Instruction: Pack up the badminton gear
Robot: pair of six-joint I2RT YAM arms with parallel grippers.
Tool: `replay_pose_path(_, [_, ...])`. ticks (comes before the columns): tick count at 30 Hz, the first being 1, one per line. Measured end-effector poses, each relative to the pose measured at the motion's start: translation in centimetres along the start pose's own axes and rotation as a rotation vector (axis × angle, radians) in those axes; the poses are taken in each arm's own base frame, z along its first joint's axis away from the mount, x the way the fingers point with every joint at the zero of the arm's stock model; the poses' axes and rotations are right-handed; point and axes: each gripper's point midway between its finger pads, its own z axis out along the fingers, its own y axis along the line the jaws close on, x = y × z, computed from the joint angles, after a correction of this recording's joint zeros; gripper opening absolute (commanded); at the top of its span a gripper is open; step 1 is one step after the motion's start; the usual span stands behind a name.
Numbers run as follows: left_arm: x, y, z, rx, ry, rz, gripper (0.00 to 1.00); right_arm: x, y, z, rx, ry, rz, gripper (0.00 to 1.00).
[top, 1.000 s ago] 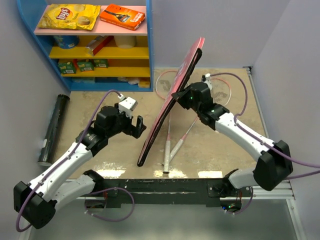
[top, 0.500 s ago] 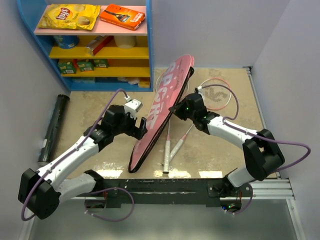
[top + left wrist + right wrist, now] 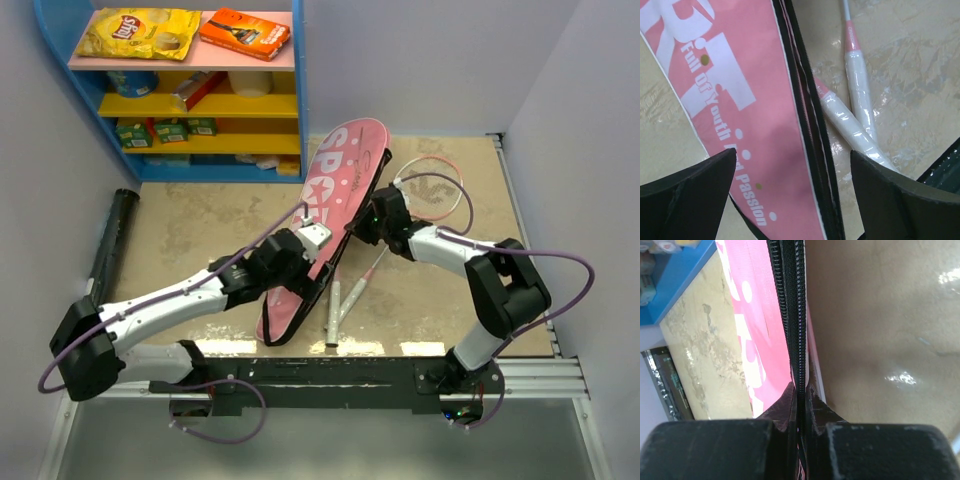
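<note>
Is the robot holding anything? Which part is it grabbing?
The right claw pinches the pink racket bag by its black zipper edge. The left claw is open over the bag, holding nothing.

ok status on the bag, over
Right claw shut on bag, at zipper edge. Left claw open over bag. Rackets outside, handles beside bag.

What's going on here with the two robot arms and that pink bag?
The arms are working on the pink bag, which lies slanted across the table, lettering up. The right gripper is shut on the bag's black zipper edge, about midway along. The left gripper is open and hovers over the bag's near end. The two rackets lie on the table beside the bag, not yet inside it, and the black tube rests along the table's left edge.
</note>
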Motion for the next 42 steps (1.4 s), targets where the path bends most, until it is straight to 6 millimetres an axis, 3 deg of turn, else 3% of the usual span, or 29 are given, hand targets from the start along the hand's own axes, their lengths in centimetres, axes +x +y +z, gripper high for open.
replay_pose_path(5, [1.2, -0.5, 1.1, -0.104, 0.051, 0.050, 1.00, -0.4, 0.6, 0.1, -0.009, -0.004, -0.009, 0.00])
replay_pose_path(13, [3.0, 1.7, 2.0, -0.323, 0.120, 0.111, 1.00, -0.6, 1.0, 0.1, -0.017, -0.008, -0.020, 0.00])
replay_pose_path(23, [3.7, 3.0, 2.2, -0.440, 0.133, 0.148, 0.98, -0.3, 1.0, 0.2, -0.020, 0.006, -0.020, 0.00])
replay_pose_path(27, [3.8, 3.2, 2.4, -0.466, 0.132, 0.158, 0.82, -0.4, 1.0, 0.2, -0.024, 0.004, -0.020, 0.00])
replay_pose_path(28, [3.8, 3.2, 2.4, -0.468, 0.127, 0.156, 0.65, -0.4, 1.1, 0.2, -0.025, 0.004, -0.020, 0.00])
replay_pose_path(29, [3.6, 3.2, 2.4, -0.471, 0.122, 0.154, 0.58, -0.4, 1.2, 0.2, -0.028, 0.006, -0.020, 0.00])
replay_pose_path(31, [3.5, 3.1, 2.7, -0.471, 0.111, 0.146, 0.50, -0.4, 1.3, 0.2, -0.036, 0.006, -0.020, 0.00])
replay_pose_path(35, [3.9, 2.9, 3.4, -0.469, 0.123, 0.158, 0.47, -0.3, 1.6, 0.2, -0.048, 0.011, -0.019, 0.00])
replay_pose_path(36, [4.1, 2.9, 3.6, -0.469, 0.126, 0.159, 0.30, -0.3, 1.6, 0.2, -0.049, 0.013, -0.020, 0.00])
replay_pose_path(39, [4.1, 2.8, 3.7, -0.466, 0.118, 0.147, 0.05, -0.2, 1.6, 0.2, -0.051, 0.017, -0.021, 0.00])
replay_pose_path(42, [4.3, 2.8, 3.9, -0.463, 0.113, 0.150, 0.08, -0.2, 1.6, 0.2, -0.052, 0.019, -0.022, 0.00])
